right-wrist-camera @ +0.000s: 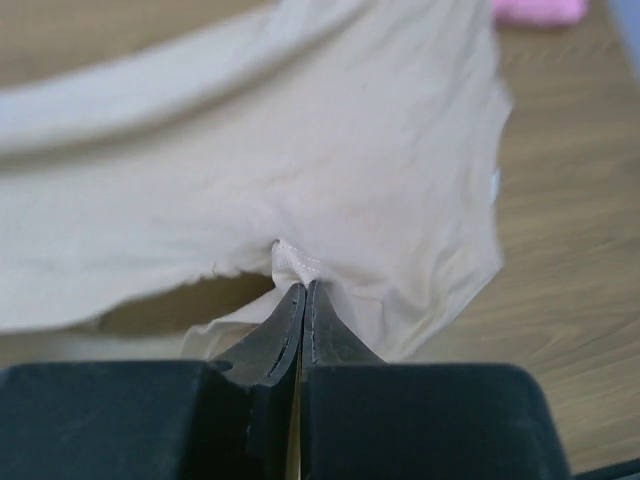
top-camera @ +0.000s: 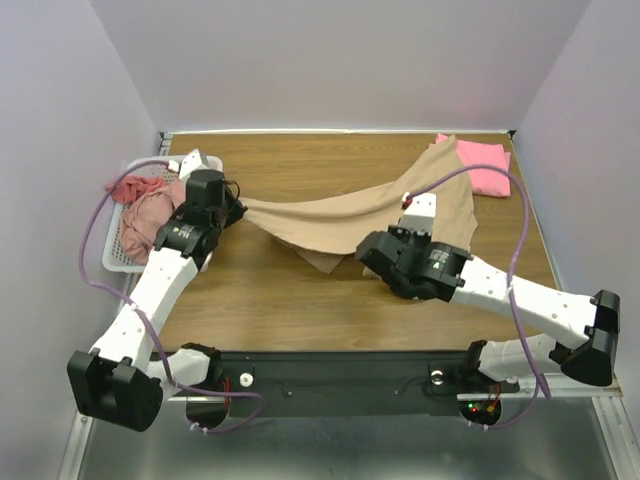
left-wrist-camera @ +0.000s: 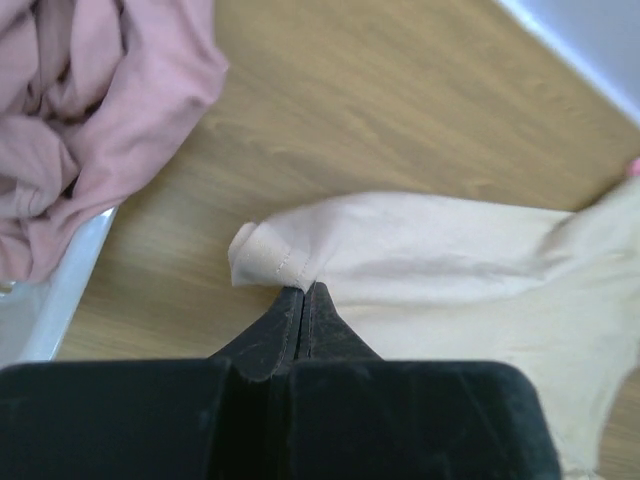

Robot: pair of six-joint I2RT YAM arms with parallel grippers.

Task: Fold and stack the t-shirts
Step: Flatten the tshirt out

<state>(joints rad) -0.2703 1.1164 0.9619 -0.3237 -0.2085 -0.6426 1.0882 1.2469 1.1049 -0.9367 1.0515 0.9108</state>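
A large tan t-shirt (top-camera: pixel 350 215) is stretched across the wooden table between both grippers. My left gripper (top-camera: pixel 236 208) is shut on its left hemmed corner (left-wrist-camera: pixel 268 256), held just above the wood. My right gripper (top-camera: pixel 375 250) is shut on a hemmed edge (right-wrist-camera: pixel 296 262) near the table's middle, with the cloth (right-wrist-camera: pixel 300 150) spreading beyond it. A bright pink t-shirt (top-camera: pixel 485 165) lies folded at the far right corner, partly under the tan cloth. Dusty-pink (top-camera: pixel 140 218) and salmon-red (top-camera: pixel 135 187) shirts lie crumpled in the basket; the dusty-pink one also shows in the left wrist view (left-wrist-camera: pixel 90 110).
A white mesh basket (top-camera: pixel 113 258) stands at the table's left edge, its rim showing in the left wrist view (left-wrist-camera: pixel 45 310). Lilac walls enclose the table on three sides. Purple cables loop off both arms.
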